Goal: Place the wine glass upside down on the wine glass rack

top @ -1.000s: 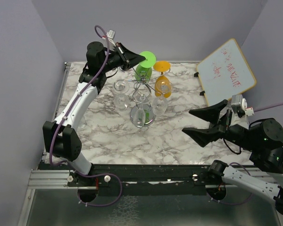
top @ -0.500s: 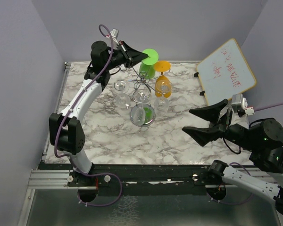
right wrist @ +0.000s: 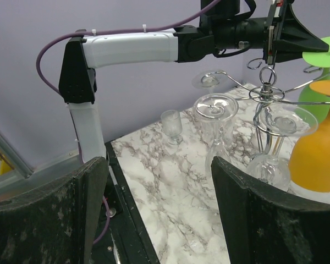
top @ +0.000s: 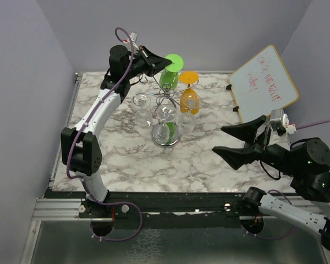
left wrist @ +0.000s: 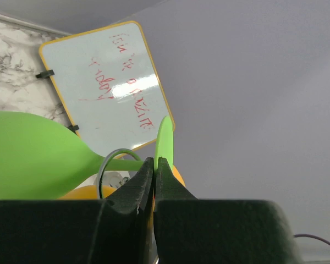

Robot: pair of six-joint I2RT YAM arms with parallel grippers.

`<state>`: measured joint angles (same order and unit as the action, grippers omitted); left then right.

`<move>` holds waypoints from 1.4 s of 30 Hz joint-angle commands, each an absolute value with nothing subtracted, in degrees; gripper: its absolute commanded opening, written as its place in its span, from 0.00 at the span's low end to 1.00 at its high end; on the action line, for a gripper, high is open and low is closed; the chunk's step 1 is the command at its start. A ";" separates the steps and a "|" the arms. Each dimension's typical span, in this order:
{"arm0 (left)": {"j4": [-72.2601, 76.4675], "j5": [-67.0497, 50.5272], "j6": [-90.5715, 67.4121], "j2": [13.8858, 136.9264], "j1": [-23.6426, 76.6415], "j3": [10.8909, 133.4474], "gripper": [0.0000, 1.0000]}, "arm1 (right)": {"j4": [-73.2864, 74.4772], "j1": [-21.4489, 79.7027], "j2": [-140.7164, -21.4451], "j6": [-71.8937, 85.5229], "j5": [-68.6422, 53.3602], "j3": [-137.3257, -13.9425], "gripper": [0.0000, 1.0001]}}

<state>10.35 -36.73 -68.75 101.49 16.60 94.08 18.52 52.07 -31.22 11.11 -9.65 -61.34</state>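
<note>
Lower right of the overhead view: right gripper [top: 219, 141] spread wide, nothing in it, hanging over the marble table [top: 126, 159]. Mid-frame, chrome rack [top: 165, 100] upright on its round base, clear glasses [top: 141, 104] and an orange glass [top: 190, 96] dangling bowl-down from its arms. Top centre, at the rack's far side: left gripper [top: 164, 64] pinched tight on the foot of the green wine glass [top: 169, 77], glass upside down, foot uppermost. Cannot tell whether hooked on an arm. Upper right, whiteboard [top: 264, 82] propped at a tilt.
</note>
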 commanded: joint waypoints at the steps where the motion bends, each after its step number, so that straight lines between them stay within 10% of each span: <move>1: 5.90 -32.57 -63.48 99.26 16.55 96.22 0.00 | 17.72 52.29 -31.36 11.44 -7.72 -61.57 0.81; 22: -8.82 -30.02 -54.18 96.37 15.05 99.45 0.25 | 15.33 52.25 -29.81 9.98 -7.43 -59.67 0.81; 42: -25.59 -8.04 -28.09 83.87 14.70 98.95 0.85 | 18.48 52.29 -31.34 9.23 -10.82 -60.11 0.81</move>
